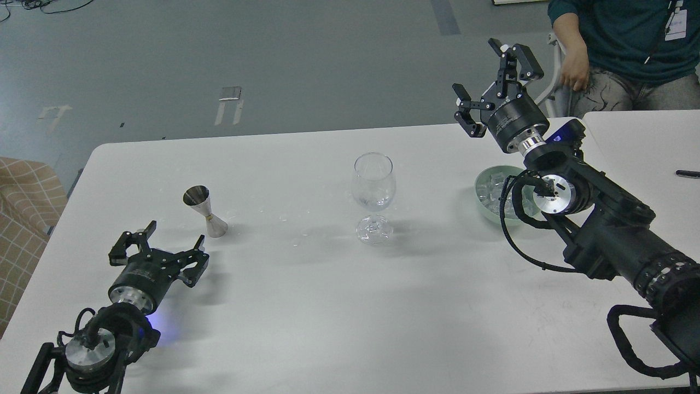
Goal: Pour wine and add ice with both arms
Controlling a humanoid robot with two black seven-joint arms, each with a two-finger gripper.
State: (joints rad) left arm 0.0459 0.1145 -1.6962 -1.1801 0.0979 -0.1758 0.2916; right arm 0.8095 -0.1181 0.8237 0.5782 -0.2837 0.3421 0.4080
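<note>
step: after pour, I think | left fingers [164, 245] released near jigger [204, 210] | right fingers [495, 82] released, empty, raised beyond ice [492, 191] | next: probably draw left gripper back from jigger, empty

You get even, fairly bright overhead light here, diffuse and a little cool, so the white table [306, 306] reads clean without blown-out patches. Shadows are soft and pale: a faint one spreads right of the stemmed glass [373, 189], another lies beside the metal jigger [203, 210], and a blurred one sits under the left gripper [164, 241]. A violet-blue glow (an indicator on the left arm [109, 328]) tints the tabletop by it; a similar blue spot shows on the right arm [601, 224]. Focus holds across the frame, with mild grain on the grey floor [219, 54]. The glass is hard to read against white.
</note>
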